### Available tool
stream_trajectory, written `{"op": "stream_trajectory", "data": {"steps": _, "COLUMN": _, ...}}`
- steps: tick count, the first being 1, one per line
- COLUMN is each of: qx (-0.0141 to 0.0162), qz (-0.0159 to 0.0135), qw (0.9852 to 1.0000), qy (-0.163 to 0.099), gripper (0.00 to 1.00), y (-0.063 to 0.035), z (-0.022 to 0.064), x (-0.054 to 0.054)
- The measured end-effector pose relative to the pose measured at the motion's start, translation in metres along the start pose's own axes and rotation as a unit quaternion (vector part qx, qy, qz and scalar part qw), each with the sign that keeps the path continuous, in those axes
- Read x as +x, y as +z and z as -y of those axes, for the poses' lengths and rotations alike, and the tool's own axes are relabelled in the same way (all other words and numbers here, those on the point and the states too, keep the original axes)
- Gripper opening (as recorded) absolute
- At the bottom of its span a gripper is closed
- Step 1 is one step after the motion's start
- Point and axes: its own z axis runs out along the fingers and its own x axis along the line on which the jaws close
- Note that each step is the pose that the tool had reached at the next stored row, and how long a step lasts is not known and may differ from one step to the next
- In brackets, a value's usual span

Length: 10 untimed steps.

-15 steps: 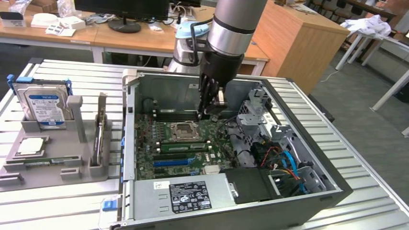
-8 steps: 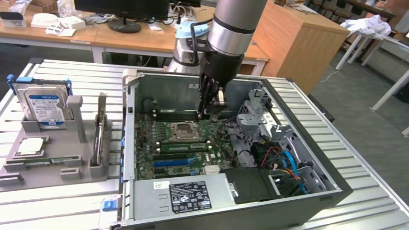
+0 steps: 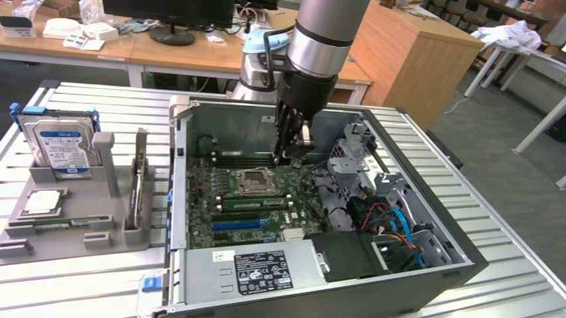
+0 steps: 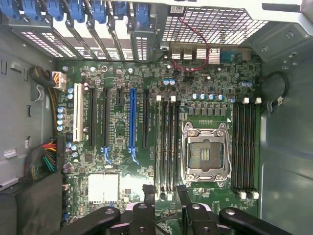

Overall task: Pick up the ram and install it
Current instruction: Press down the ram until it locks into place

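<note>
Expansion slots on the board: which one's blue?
The long blue slot, second expansion slot counting from the CPU socket side. The black slots flank it; the white slot sits at the far end.

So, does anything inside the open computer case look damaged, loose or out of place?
Nothing stands out. The motherboard lies flat in the case, its memory slots look straight, and the cables are bundled at one side. The hand hangs open over the board and holds nothing.
</note>
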Motion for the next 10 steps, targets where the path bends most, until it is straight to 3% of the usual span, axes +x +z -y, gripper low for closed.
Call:
{"op": "stream_trajectory", "data": {"steps": 2, "qx": 0.0000, "qz": 0.0000, "qw": 1.0000, "qy": 0.000, "gripper": 0.23, "y": 0.0000, "z": 0.0000, "x": 0.0000}}
{"op": "stream_trajectory", "data": {"steps": 3, "qx": 0.0000, "qz": 0.0000, "qw": 1.0000, "qy": 0.000, "gripper": 0.11, "y": 0.0000, "z": 0.0000, "x": 0.0000}}
{"op": "stream_trajectory", "data": {"steps": 10, "qx": 0.0000, "qz": 0.0001, "qw": 1.0000, "qy": 0.000, "gripper": 0.11, "y": -0.0001, "z": 0.0061, "x": 0.0000}}
